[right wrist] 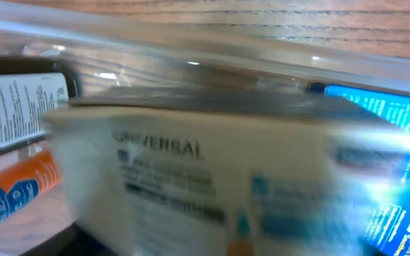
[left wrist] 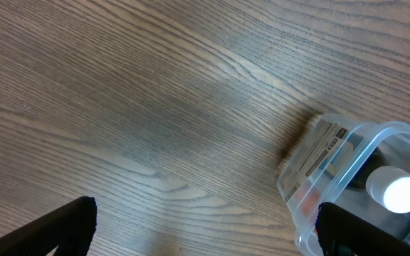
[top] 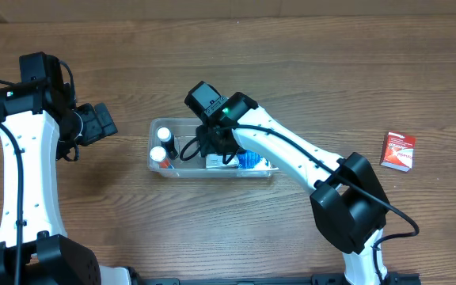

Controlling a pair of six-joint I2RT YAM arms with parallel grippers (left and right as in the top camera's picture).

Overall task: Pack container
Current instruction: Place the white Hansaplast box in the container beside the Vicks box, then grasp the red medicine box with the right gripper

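Your left fingers [left wrist: 57, 229] stand wide, with only bare wood between them. Overhead they hang above the tabletop [top: 236, 63] left of the container [top: 155, 127], near it but apart.

Right fingers: you cannot tell their state. Overhead, the wrist housing of the right arm [top: 287, 146] covers them where it dips into the middle of the container. The right wrist view shows only a blurred, dark fingertip at the bottom left, and a white box [right wrist: 212, 178] marked "UNIVERSAL", blurred and close, filling most of the frame.

Around that box in the right wrist view:
- a dark bottle [right wrist: 16, 107] with a white label at left
- an orange tube [right wrist: 16, 192] below the bottle
- a blue box [right wrist: 397, 156] at right
- the container's clear wall across the top

Overhead puts the white box and blue box side by side along the wall nearer the arm bases. It also shows two white-capped bottles [top: 165, 133] at the container's left end.

The left wrist view catches a rounded corner of the container, one bright white cap inside, and a printed label at the wall that overhead does not resolve.

The container sits mid-tabletop, its long side running left to right. A red box [top: 398, 150] lies outside it, well apart to the right, and is seen only overhead.

The tabletop is brown wood with a strong grain and a matte finish.
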